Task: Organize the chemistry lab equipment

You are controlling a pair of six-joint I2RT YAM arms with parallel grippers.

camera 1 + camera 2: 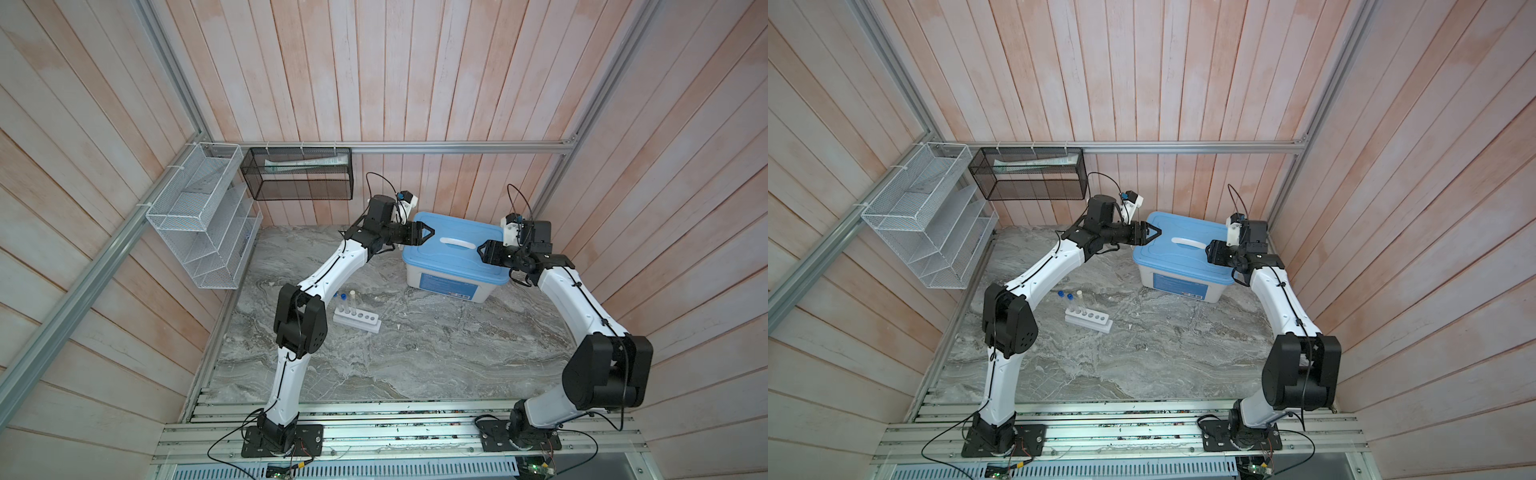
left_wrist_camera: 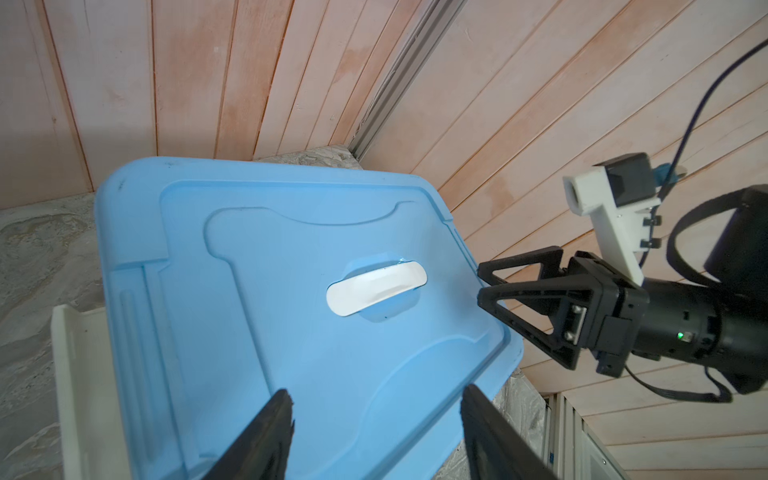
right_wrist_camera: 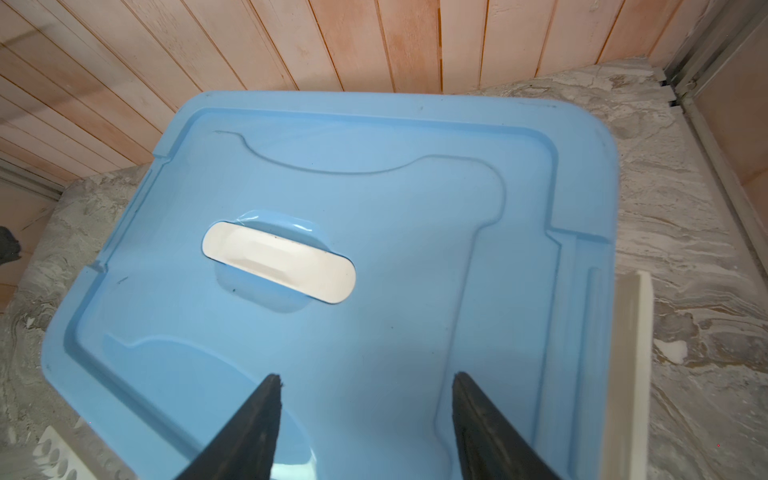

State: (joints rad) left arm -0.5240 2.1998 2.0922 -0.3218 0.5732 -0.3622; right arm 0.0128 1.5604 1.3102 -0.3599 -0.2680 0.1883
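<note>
Left wrist view cuts off the left gripper (image 2: 376,399): only two black fingertips show, apart with nothing between them, over one edge of the pale blue plastic lid (image 2: 291,228) of a large white bin (image 2: 83,374). The right gripper (image 2: 480,282) reaches in over the opposite edge. Its jaws are also apart and empty, as the right wrist view shows. That view catches only a cut-off corner of the white six-hole rack (image 3: 54,451). In both top views the rack lies on the grey marbled tabletop (image 1: 415,353) beside the left arm's elbow, well apart from the bin. Three thin tubes stand upright at its left end: two blue-capped clear test tubes (image 1: 1060,294) (image 1: 1070,297) and a white-capped clear tube (image 1: 1079,293). Which holes they fill cannot be made out. Three holes look empty. A flat white handle (image 1: 457,243) sits in the lid's middle. The blue label (image 1: 446,284) on the bin's front carries print too small to read. A pale packet (image 1: 305,164) in the black mesh basket (image 1: 299,191) is equally illegible.
</note>
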